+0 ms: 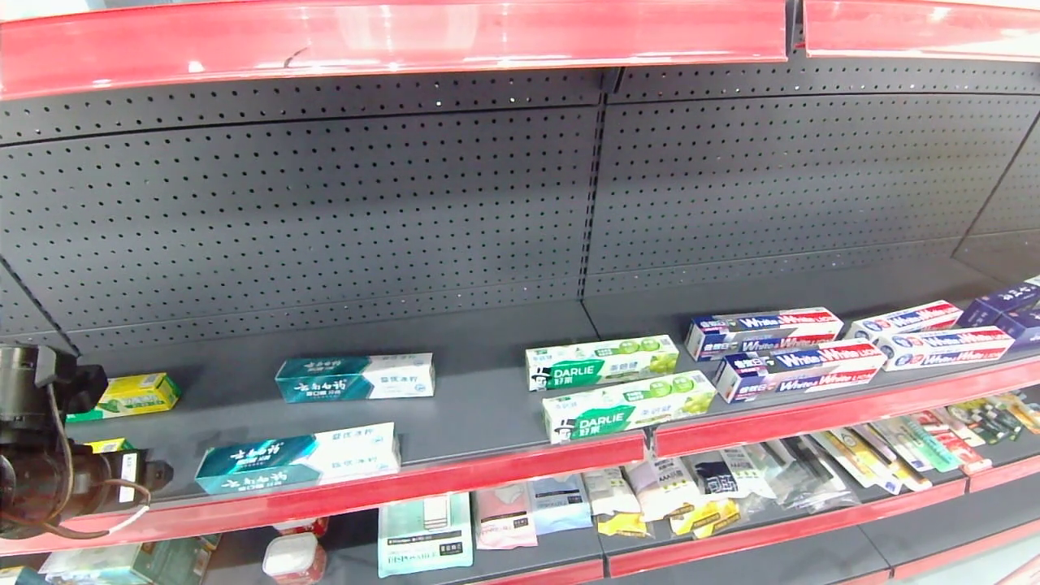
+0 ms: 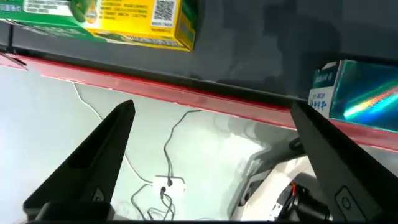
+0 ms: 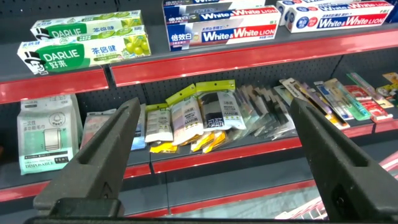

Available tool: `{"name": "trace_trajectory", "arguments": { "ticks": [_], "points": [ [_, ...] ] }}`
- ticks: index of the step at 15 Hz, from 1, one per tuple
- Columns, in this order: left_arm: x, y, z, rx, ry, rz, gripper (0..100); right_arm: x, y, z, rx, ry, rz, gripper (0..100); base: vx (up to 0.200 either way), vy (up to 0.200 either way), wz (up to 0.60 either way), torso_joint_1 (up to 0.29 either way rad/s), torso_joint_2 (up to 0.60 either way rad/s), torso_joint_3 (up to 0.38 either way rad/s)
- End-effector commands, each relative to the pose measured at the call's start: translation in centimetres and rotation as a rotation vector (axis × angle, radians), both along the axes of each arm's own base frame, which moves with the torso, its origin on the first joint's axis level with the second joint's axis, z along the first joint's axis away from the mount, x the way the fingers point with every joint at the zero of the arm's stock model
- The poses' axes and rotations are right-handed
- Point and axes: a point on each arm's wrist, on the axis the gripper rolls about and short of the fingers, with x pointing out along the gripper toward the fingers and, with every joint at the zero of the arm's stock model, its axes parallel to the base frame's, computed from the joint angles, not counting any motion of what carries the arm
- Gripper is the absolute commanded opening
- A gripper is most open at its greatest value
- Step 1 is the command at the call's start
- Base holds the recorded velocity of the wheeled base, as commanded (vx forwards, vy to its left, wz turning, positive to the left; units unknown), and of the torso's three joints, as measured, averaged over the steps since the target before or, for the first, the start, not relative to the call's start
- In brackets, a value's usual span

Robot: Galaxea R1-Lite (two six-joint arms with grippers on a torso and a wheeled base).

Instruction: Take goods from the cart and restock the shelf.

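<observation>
Spreading its two dark fingers wide with nothing between them, the left gripper (image 2: pixel 212 106) faces the red front lip (image 2: pixel 186 93) of the shelf (image 1: pixel 487 406), near a yellow and green box (image 2: pixel 118 22) and the end of a teal box (image 2: pixel 357 93). The right gripper (image 3: pixel 216 102) is likewise wide apart and empty, in front of the lower shelf (image 3: pixel 249 149), where flat packets (image 3: pixel 211 115) and a white pouch (image 3: pixel 46 134) lie. On the shelf above, the front row holds, from the robot's left, the teal box, a green toothpaste box (image 1: pixel 630 404) and a blue and red box (image 1: pixel 800 370), all lying flat along the lip. Just behind each lies a match: a second teal box (image 1: pixel 355 376), a second green box (image 1: pixel 601 361) and a second blue and red box (image 1: pixel 764 331). Further right lie two white and red boxes (image 1: pixel 946 347), then dark blue boxes (image 1: pixel 1011 309) at the edge. Behind everything stands the grey perforated back wall (image 1: pixel 325 203)
</observation>
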Motion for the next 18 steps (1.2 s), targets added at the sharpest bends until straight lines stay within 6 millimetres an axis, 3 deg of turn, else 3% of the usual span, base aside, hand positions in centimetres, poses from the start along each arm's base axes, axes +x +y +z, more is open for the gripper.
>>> {"name": "trace_trajectory", "arguments": {
  "ticks": [1,18],
  "points": [
    [0.4,-0.1,-0.7,-0.008,0.028,-0.007,100,0.0,0.0,0.0,0.000,0.002,0.000,100,0.000,0.000,0.00,0.000,0.00,0.000],
    [1.9,-0.2,-1.6,-0.003,0.021,-0.027,100,0.0,0.0,0.0,0.000,0.002,0.000,100,0.000,0.000,0.00,0.000,0.00,0.000]
  ]
}}
